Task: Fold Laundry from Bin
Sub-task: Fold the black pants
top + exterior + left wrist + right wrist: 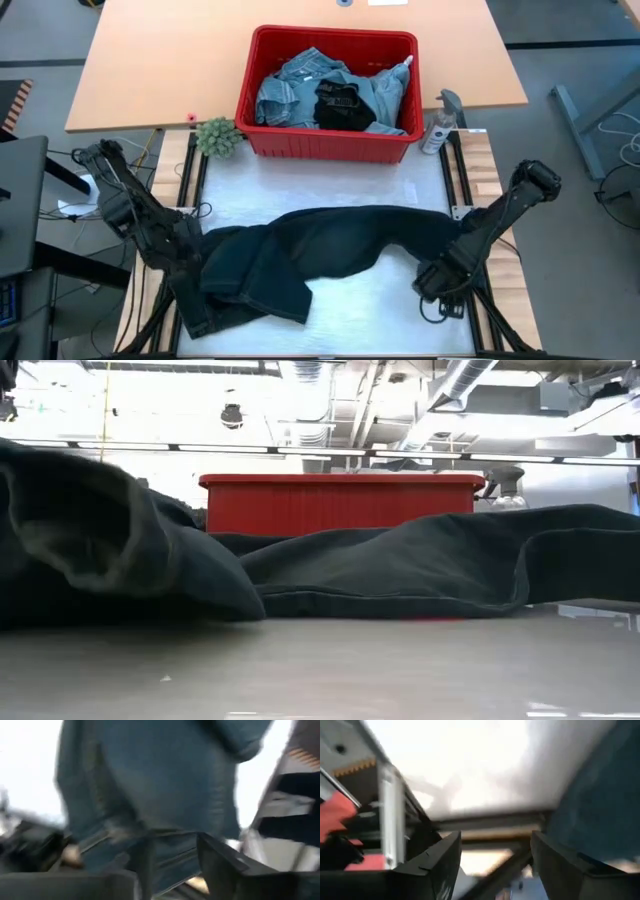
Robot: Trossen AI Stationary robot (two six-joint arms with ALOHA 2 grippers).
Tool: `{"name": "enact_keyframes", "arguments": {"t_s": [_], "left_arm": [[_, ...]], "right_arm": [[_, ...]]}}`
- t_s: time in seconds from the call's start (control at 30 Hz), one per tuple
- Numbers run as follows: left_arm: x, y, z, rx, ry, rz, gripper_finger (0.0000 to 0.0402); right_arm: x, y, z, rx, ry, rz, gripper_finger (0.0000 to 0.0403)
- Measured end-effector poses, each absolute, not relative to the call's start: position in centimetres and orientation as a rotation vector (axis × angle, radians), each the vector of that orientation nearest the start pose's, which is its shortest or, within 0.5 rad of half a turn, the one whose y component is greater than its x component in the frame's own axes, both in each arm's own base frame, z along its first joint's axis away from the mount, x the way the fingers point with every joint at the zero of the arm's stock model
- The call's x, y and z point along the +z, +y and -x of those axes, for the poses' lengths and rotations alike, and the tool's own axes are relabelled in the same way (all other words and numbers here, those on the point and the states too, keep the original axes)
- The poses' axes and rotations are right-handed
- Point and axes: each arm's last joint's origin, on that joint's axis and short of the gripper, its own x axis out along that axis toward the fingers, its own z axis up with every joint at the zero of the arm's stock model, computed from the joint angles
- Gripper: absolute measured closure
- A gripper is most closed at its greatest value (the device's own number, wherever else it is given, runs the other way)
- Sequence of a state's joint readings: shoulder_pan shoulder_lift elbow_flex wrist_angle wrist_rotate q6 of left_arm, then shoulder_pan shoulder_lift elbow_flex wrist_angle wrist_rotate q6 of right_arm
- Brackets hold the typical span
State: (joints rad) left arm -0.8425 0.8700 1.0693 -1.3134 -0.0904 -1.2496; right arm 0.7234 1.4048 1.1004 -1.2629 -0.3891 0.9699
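The bin [330, 140] is bright red. Inside it lie light blue denim pieces [290, 95] with 1 black garment [343, 105] among them. In front of the bin, dark blue-black jeans [300, 255] spread over a pale white-grey work mat [330, 190]. Just left of the bin sits a small green plant [218, 137]; just right of it, a clear spray bottle [440, 125] with a grey head. Behind the bin the tabletop [160, 60] is light tan wood. Both arms are black.
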Motion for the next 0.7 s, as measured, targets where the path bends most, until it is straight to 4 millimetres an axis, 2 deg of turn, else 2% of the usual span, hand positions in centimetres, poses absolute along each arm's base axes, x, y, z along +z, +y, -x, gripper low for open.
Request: {"name": "enact_keyframes", "arguments": {"t_s": [0.17,0.3,0.4,0.5,0.6,0.7], "left_arm": [[36.4,-8.4,-8.4,-0.047,0.944,0.695,0.0209],[38.7,-9.5,-9.5,-0.168,0.776,0.673,0.0203],[38.6,-11.5,-10.9,-0.269,0.864,0.627,0.0204],[38.1,-13.4,-12.0,-0.341,1.005,0.610,0.0204],[39.2,-14.0,-12.6,-0.358,0.997,0.613,0.0204],[40.6,-14.1,-12.7,-0.335,0.937,0.594,0.0205]], "right_arm": [[27.9,16.3,-18.3,0.019,1.618,-0.435,0.0133],[29.9,16.1,-20.6,0.029,1.322,-0.401,0.0133],[30.9,15.5,-23.4,0.061,1.081,-0.362,0.0133],[30.8,14.2,-26.7,0.057,0.936,-0.279,0.0133],[29.8,12.7,-30.2,0.055,0.874,-0.210,0.0133],[29.1,12.5,-34.3,0.122,0.810,-0.142,0.0133]]}}
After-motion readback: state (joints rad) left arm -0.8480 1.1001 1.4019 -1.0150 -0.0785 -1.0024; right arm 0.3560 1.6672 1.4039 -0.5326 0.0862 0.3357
